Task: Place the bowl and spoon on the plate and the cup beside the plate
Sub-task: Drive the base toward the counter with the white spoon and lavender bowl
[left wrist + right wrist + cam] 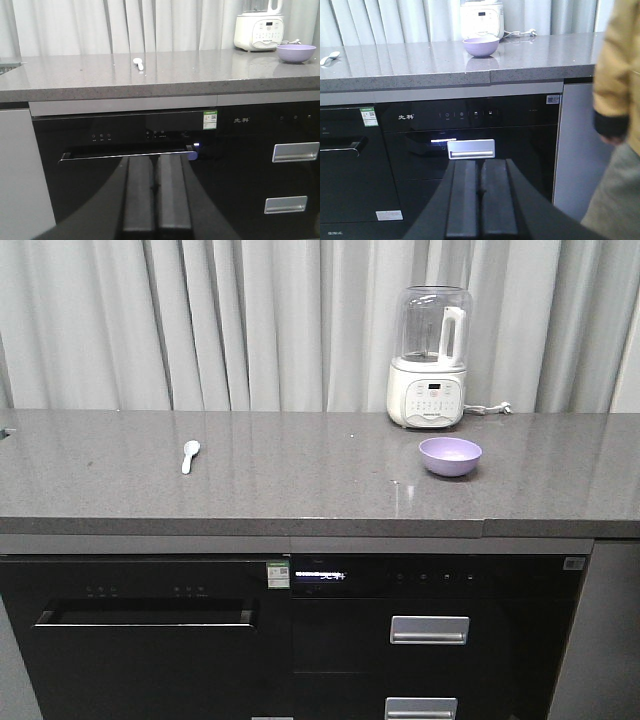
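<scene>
Bowl (450,456) and spoon (190,456) lie well apart on a long grey counter (300,485) of speckled, polished stone, the bowl toward the right and the spoon toward the left. Pale pleated curtains (250,320) hang behind it, and glossy black appliance fronts (150,660) with metal handles fill the space below.

A person in a yellow jacket (620,75) stands at the right edge of the right wrist view.

A cream blender (430,358) with a clear jug stands at the back of the counter, just behind the bowl.

The left pincer (156,162) and right pincer (480,165), each with flat dark fingers pressed together and holding nothing, hang higher than the counter top, facing the black fronts. Both are well clear of the bowl and the spoon. From the right pincer the bowl sits almost straight ahead.

The bowl is round, smooth, glossy lavender plastic, upright. The spoon is short and whitish, its rounded scoop pointing away from the counter's front edge.
</scene>
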Motion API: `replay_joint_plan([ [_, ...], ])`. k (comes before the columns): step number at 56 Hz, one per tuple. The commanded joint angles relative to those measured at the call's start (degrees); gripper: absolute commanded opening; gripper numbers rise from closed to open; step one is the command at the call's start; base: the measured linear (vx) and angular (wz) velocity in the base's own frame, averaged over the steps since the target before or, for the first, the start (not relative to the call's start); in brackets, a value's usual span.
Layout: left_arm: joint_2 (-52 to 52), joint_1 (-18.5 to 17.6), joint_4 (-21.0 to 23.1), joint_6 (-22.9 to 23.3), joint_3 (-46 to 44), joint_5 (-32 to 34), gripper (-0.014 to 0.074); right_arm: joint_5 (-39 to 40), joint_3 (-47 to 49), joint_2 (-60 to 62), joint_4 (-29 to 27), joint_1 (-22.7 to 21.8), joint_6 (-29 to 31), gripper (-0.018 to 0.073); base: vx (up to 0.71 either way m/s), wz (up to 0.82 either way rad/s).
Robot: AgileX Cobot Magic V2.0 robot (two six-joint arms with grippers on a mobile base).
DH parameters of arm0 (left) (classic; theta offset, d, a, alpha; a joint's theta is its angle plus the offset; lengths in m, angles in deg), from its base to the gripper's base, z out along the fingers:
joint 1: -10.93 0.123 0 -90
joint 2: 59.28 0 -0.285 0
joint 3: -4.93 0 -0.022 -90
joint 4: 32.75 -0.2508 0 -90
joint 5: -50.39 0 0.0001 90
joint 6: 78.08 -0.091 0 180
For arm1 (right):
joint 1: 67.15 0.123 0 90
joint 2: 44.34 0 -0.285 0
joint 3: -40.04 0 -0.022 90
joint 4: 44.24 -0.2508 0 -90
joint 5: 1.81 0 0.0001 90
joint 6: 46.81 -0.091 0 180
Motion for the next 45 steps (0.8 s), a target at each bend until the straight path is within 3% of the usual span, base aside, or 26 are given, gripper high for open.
replay_joint_plan([
  [1,-0.4,0.1,0.4,0.2,-1.5,4.4,-0.0006,4.8,-0.3,-0.1,0.6,-0.4,0.0,-0.0009,0.0,0.0],
  [45,-0.4,0.1,0.4,0.2,-1.5,4.4,-0.0006,4.8,-0.3,-0.1,0.6,-0.4,0.0,-0.0009,0.01,-0.02],
])
